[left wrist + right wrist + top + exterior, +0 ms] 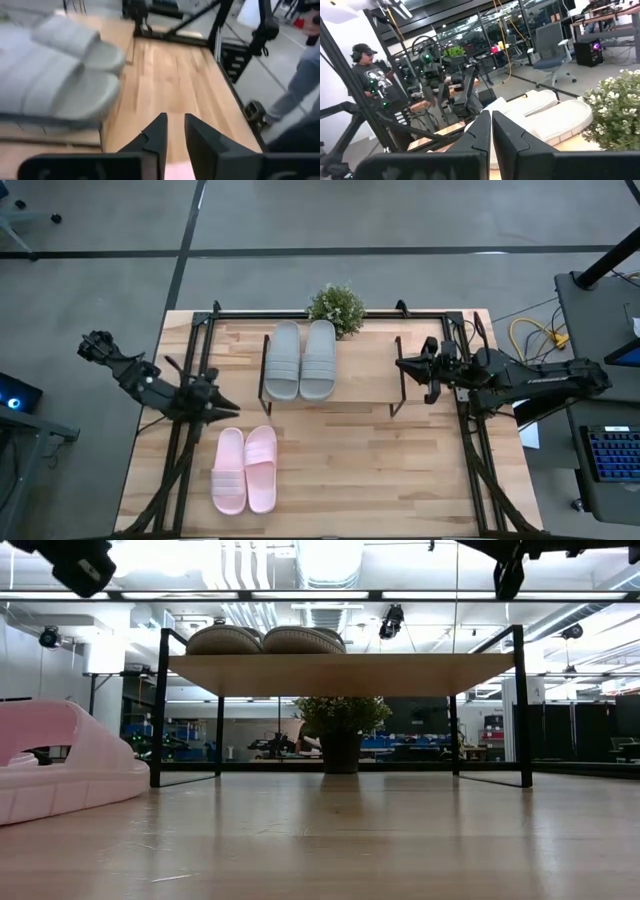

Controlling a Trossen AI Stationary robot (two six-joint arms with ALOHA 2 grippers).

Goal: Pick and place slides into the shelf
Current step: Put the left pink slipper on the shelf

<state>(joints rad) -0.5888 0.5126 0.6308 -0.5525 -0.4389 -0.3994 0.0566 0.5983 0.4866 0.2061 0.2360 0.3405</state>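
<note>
Wooden table (pixel 400 470), left gripper (pixel 228 408) fingers slightly apart, empty, right gripper (pixel 403 364) fingers together, empty.

The grey-green pair of slides (pixel 300 360) is seen lying side by side and touching on the left part of the shelf (pixel 365 370), a low rack with a light wooden plank top carried on thin black metal legs, with the wide straps facing up. The pale pink pair of slides (pixel 245 468) is found on the tabletop in front of the shelf, toward its left end, set side by side and tilted slightly. The right part of the plank is left bare.
</note>
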